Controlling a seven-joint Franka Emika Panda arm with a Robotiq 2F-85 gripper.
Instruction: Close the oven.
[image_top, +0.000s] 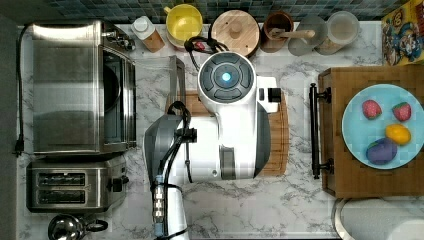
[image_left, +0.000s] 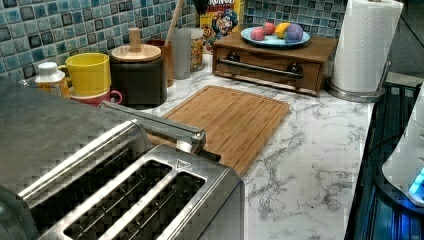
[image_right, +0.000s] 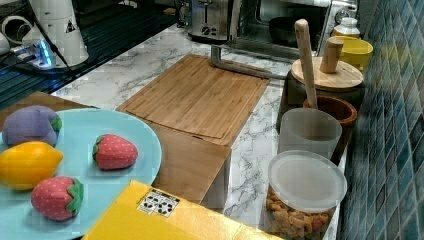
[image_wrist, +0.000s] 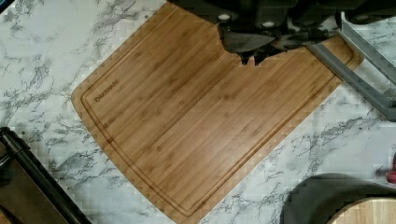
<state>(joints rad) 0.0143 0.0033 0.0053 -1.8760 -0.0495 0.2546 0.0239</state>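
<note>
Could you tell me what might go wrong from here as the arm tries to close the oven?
The oven door lies open with its handle low beside the cutting board; the gripper could catch the board's edge getting under it. A mug and canister stand close behind, so a wide swing might knock them.

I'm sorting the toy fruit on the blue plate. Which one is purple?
The eggplant-like toy with a green cap. It sits beside the yellow lemon; the two strawberries are pinkish red.
</note>
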